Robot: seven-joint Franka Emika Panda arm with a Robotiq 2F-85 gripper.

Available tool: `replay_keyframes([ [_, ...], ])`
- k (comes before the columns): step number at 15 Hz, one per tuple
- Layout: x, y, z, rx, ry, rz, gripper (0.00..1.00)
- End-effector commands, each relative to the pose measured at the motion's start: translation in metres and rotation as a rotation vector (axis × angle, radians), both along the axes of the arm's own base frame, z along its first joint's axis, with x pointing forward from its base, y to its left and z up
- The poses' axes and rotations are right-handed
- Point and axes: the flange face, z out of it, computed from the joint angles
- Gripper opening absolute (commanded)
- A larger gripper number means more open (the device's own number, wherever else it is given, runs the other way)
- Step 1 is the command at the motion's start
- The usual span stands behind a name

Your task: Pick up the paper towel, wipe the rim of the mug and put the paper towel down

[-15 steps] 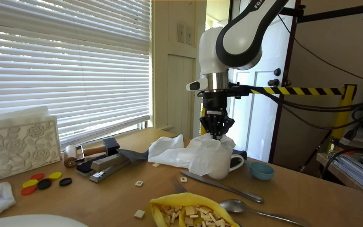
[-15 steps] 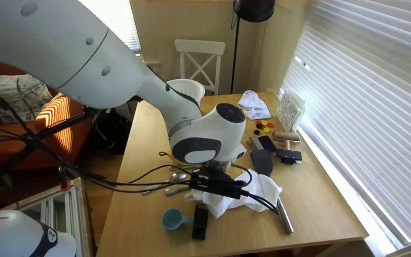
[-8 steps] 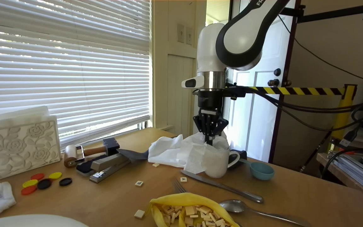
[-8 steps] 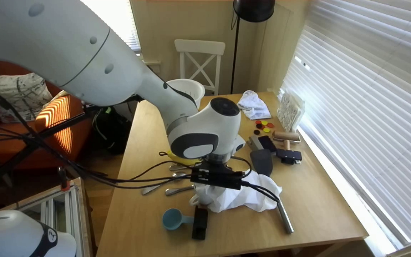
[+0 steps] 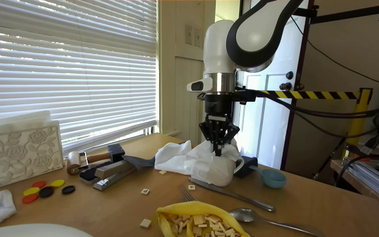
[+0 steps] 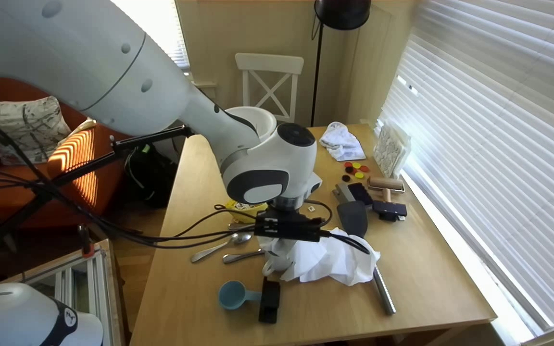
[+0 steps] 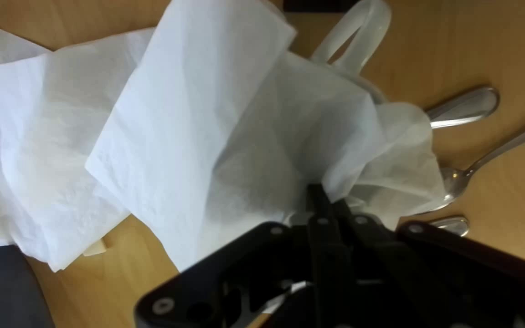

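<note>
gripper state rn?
Gripper: closed, jaws pinching a fold of the paper towel.

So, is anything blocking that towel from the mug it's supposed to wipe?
Nothing visible is in the way: the tool is shut on the towel, which drapes over the mug. The knife lies on the table, outside that path. The towel mostly hides the mug's top, so I can't see underneath.
</note>
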Motion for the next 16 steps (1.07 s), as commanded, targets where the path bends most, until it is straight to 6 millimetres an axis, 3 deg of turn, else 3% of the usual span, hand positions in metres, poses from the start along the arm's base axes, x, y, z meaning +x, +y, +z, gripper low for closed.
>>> replay_keyframes([
  [1,-0.011,-0.006,0.013,-0.02,0.033,-0.03,0.0],
  [4,-0.008,-0.006,0.033,-0.008,-0.036,-0.074,0.0],
  [9,0.014,0.022,0.096,-0.021,-0.29,-0.02,0.0],
  [12,0.033,0.037,0.123,-0.042,-0.436,0.002,0.0],
  [16,0.066,0.025,0.12,-0.06,-0.515,-0.055,0.0],
])
